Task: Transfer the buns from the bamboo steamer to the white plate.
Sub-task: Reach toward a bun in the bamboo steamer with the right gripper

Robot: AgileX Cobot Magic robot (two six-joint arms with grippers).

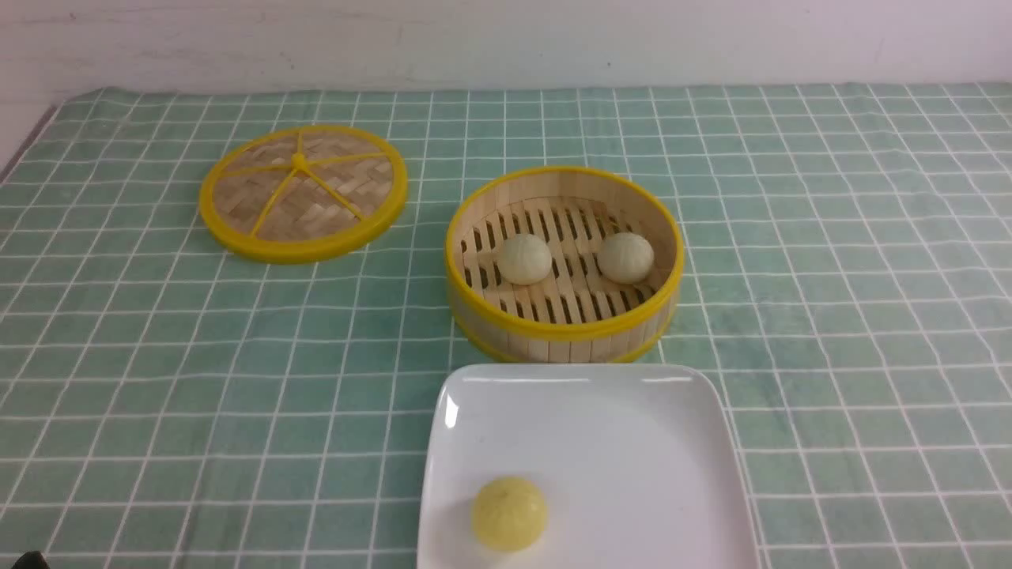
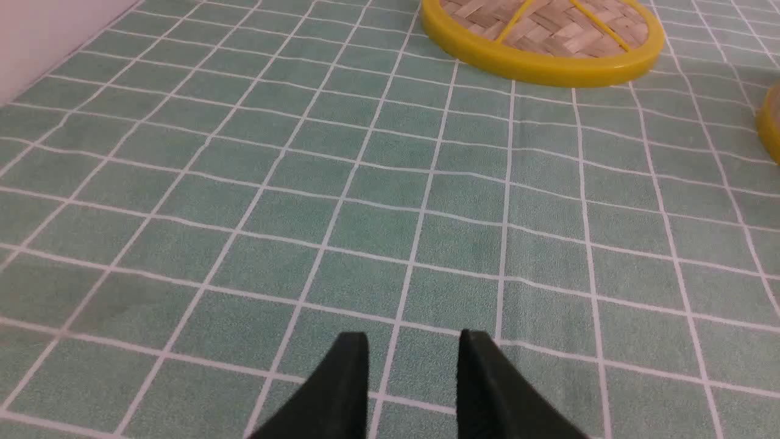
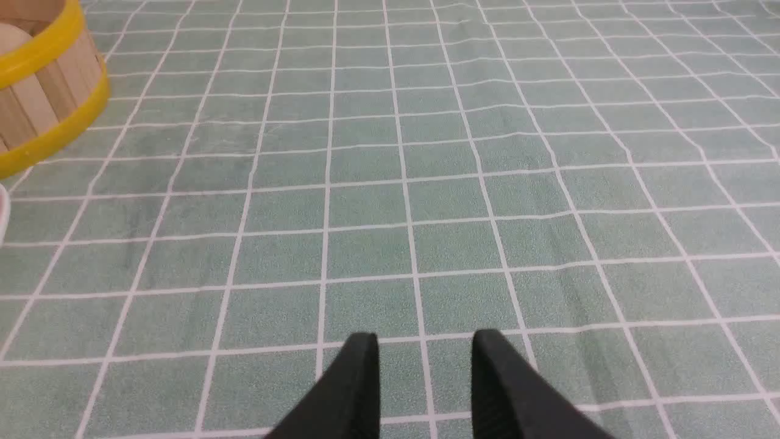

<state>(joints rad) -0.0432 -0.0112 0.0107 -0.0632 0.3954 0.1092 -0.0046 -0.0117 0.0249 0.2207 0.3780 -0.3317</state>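
Two pale cream buns, one on the left (image 1: 524, 258) and one on the right (image 1: 625, 257), lie on the slatted floor of the bamboo steamer (image 1: 565, 330) in the middle of the front view. The white plate (image 1: 632, 442) sits just in front of the steamer, with a brighter yellow bun (image 1: 509, 513) on its near left part. My left gripper (image 2: 413, 341) hovers over bare cloth, open and empty, well short of the lid. My right gripper (image 3: 425, 340) is likewise open and empty over the cloth, with the steamer's wall (image 3: 42, 103) and a sliver of the plate's edge (image 3: 2, 210) off to one side.
The flat woven lid with a yellow rim (image 1: 303, 192) lies on the cloth at the back left, also in the left wrist view (image 2: 542, 36). A green checked tablecloth (image 1: 830, 276) covers the table. A white wall runs along the far edge.
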